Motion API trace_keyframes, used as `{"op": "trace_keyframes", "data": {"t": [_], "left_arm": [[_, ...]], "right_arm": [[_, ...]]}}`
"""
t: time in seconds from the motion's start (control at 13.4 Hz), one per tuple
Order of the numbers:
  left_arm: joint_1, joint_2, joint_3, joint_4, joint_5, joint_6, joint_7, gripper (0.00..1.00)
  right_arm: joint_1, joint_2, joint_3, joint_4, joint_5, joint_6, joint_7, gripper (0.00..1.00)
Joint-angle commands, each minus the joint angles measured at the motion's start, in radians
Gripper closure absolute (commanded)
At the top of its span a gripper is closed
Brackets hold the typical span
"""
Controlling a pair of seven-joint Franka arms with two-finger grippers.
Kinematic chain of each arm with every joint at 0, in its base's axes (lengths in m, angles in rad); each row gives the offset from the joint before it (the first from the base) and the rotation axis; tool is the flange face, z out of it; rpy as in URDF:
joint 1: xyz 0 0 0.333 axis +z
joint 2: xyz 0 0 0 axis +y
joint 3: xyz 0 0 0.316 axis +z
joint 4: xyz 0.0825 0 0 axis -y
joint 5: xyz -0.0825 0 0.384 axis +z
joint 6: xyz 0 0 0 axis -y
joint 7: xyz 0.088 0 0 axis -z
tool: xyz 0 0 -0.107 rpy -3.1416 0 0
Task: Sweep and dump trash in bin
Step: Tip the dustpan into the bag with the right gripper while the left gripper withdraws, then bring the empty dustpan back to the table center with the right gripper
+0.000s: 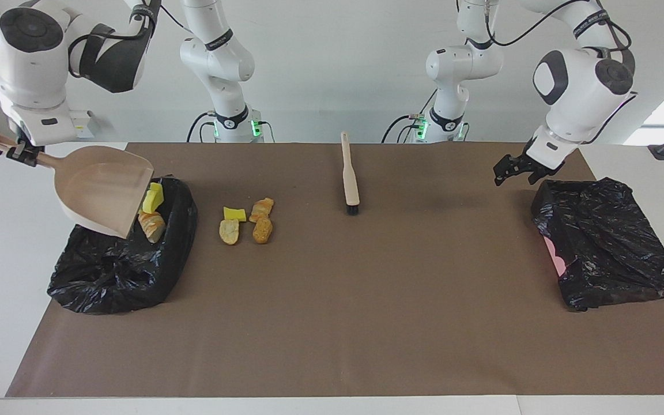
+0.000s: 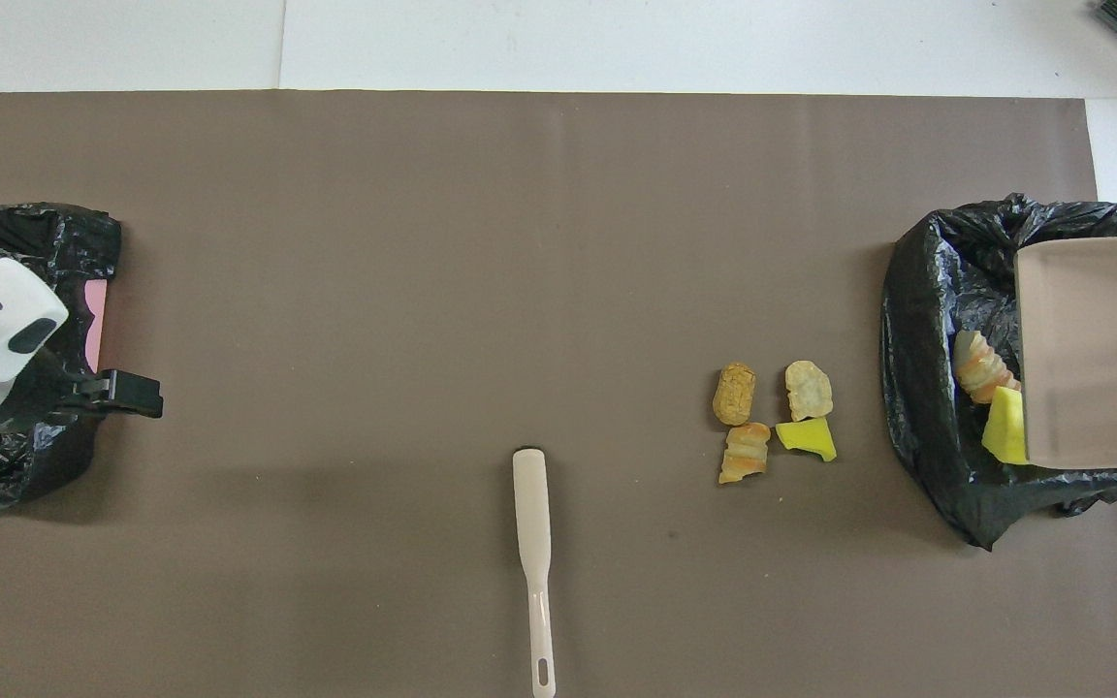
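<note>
My right gripper (image 1: 21, 153) is shut on the handle of the beige dustpan (image 1: 104, 196), which hangs tilted over the black-bagged bin (image 1: 113, 271) at the right arm's end. The pan (image 2: 1097, 354) looks bare. In the bin (image 2: 946, 320) lie a yellow sponge piece (image 1: 153, 197) and a bread chunk (image 1: 152, 225). Several pieces of trash (image 1: 245, 222) lie on the mat beside the bin, seen from overhead as a small cluster of trash (image 2: 772, 417). My left gripper (image 1: 508, 173) is open and holds nothing, raised at the edge of the other black bag (image 1: 608, 242).
A beige brush (image 1: 349, 176) lies on the brown mat mid-table, bristles pointing away from the robots, handle (image 2: 539, 620) toward them. A second black bag (image 2: 15, 252) with a pink patch sits at the left arm's end. White table borders the mat.
</note>
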Motion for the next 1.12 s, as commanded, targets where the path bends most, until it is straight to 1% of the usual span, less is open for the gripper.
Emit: {"op": "trace_keyframes", "data": {"t": [0.0,0.15,0.22,0.3,0.37,0.52,0.67,0.82,1.04], "left_arm": [[0.002,0.011,-0.007,0.140,0.029,-0.130,0.006,0.00],[0.002,0.008,-0.007,0.225,0.041,-0.215,0.006,0.00],[0.002,0.008,-0.008,0.274,0.047,-0.250,0.006,0.00],[-0.001,0.008,-0.008,0.297,0.050,-0.268,0.005,0.00],[-0.008,0.006,-0.011,0.299,0.067,-0.269,0.002,0.00],[-0.008,0.005,-0.015,0.296,0.073,-0.253,0.002,0.00],[0.004,0.000,-0.010,0.288,0.070,-0.238,0.012,0.00],[0.004,0.011,-0.005,0.294,0.056,-0.149,0.008,0.00],[-0.010,0.012,-0.007,0.302,0.033,-0.143,-0.009,0.00]], "right_arm": [[-0.004,0.000,0.006,0.010,0.108,0.005,0.069,1.00],[0.010,-0.003,0.007,0.003,0.188,0.000,0.155,1.00],[0.020,-0.003,0.015,0.003,0.203,-0.006,0.204,1.00],[0.048,-0.004,0.016,-0.001,0.229,-0.011,0.253,1.00],[0.081,-0.007,0.015,-0.013,0.260,-0.014,0.316,1.00],[0.141,0.006,0.016,-0.026,0.278,0.003,0.465,1.00],[0.187,0.037,0.016,-0.026,0.291,0.032,0.630,1.00],[0.223,0.071,0.016,-0.024,0.361,0.048,0.756,1.00],[0.302,0.126,0.018,-0.023,0.387,0.081,0.975,1.00]]}}
